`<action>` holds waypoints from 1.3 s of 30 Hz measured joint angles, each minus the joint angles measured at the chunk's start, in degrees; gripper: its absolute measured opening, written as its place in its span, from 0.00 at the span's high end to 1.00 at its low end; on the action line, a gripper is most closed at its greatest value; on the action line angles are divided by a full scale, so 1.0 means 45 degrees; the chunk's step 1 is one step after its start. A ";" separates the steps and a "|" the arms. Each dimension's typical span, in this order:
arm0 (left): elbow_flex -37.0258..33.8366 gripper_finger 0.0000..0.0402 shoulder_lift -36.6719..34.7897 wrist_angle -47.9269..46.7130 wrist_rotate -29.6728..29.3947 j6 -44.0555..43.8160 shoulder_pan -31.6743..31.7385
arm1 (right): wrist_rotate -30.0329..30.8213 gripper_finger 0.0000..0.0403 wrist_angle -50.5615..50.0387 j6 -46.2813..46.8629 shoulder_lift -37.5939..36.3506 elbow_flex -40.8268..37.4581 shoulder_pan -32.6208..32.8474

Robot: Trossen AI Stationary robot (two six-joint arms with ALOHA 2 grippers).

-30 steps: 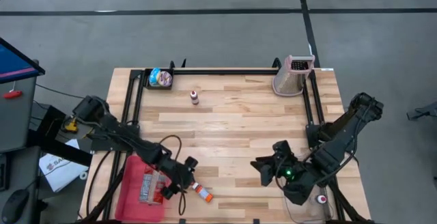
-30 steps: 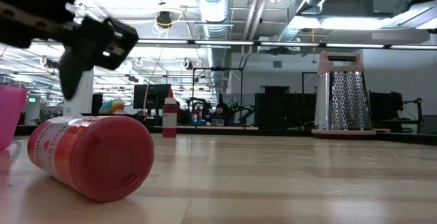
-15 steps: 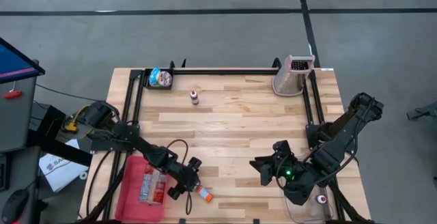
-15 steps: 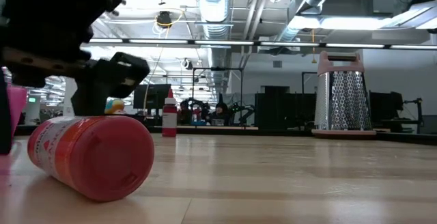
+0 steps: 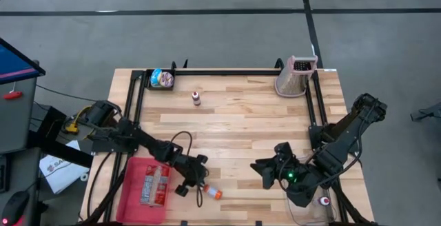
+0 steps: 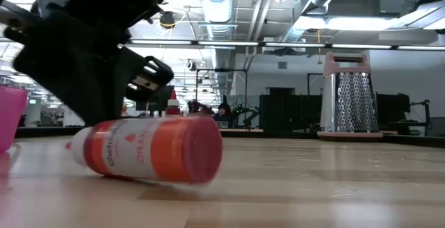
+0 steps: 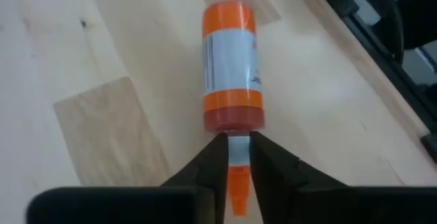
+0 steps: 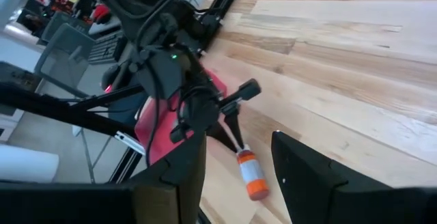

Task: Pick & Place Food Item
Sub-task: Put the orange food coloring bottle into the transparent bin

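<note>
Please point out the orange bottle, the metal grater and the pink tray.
orange bottle (image 7: 231, 53): left wrist view, label on its body.
metal grater (image 6: 355, 103): low view, perforated face.
pink tray (image 5: 132, 185): high view, bare left side.

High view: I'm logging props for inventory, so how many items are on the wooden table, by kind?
Orange-capped squeeze bottle: 1
Small red-capped bottle: 1
Pink-topped metal box grater: 1
Round food tin: 1
Pink plastic tray: 1
Red-and-white package in the tray: 1
Small red-and-white object by the right arm: 1
Total: 7

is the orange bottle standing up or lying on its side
Lying on its side. The orange bottle rests lengthwise on the table, its nozzle end pinched between the left gripper fingers.
</note>
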 joint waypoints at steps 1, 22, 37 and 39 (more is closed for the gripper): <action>0.0005 0.88 0.0000 0.0030 0.0022 0.0006 0.0037 | -0.0014 0.60 0.0137 -0.0177 0.0000 0.0000 -0.0033; 0.0000 0.58 -0.0005 -0.0028 -0.0585 0.0450 -0.0099 | -0.0102 0.60 0.0682 -0.0452 0.0000 0.0000 -0.0048; -0.0005 0.60 0.0000 0.0409 -0.1099 -0.0483 -0.0569 | -0.0039 0.60 0.0914 -0.0456 0.0000 0.0000 -0.0044; 0.0002 0.60 0.0165 0.0538 -0.1131 -0.0566 -0.0511 | -0.0023 0.60 0.0914 -0.0456 0.0000 0.0000 -0.0043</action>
